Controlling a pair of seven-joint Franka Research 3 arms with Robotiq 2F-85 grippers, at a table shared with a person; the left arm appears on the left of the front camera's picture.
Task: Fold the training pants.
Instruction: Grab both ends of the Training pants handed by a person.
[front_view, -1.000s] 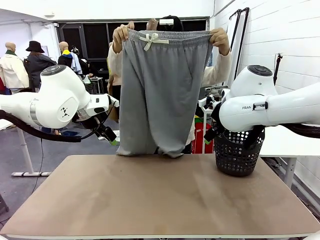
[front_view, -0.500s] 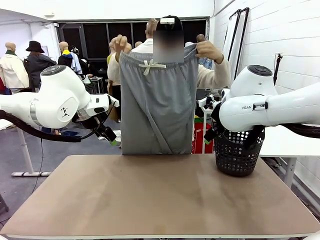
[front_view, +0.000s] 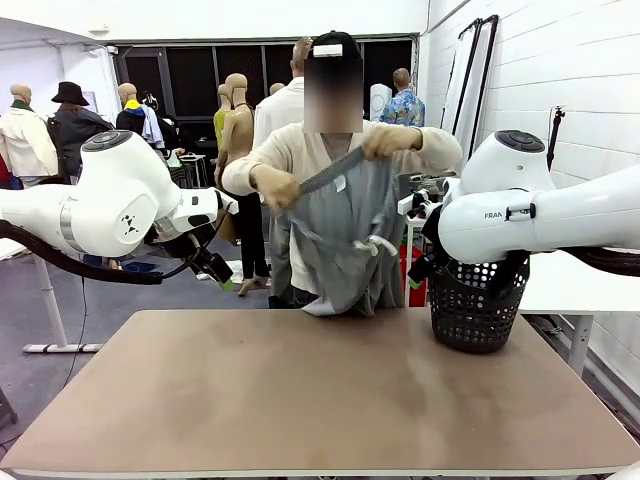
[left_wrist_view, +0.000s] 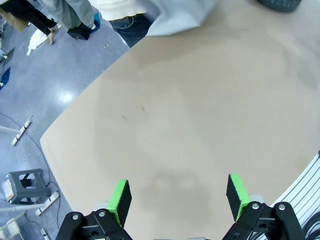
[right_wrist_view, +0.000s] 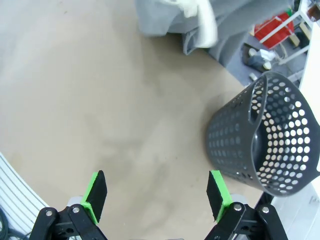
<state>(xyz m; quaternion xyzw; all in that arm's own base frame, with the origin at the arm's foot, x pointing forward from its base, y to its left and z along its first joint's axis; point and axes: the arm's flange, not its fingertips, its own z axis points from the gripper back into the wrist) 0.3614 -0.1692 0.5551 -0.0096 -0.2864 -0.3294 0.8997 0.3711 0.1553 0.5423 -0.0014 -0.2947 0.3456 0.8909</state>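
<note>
Since a moment ago the training pants (front_view: 345, 240) have gone from a flat sheet hung by the waistband to a bunched bundle against the person's chest. The waistband is now pulled slantwise between one hand (front_view: 278, 186) and the other hand (front_view: 380, 142). Both arms stand where they were. Folds hide the legs and hems, and I cannot tell whether the lowest fold touches the desk (front_view: 320, 400) or hangs just over its far edge. Each wrist view cuts the cloth off at its top edge.

The left tool (left_wrist_view: 178, 195) is released, its green pads wide apart over bare desk. The right tool (right_wrist_view: 156, 192) is likewise spread and grasps nothing; in the front view its own arm half hides it. The brown top lies open from the near edge to the bundle. A black perforated basket (right_wrist_view: 265, 145) stands near the far right corner, close to the right tool. What shows of its inside is dark plastic wall, and its floor is hidden.
</note>
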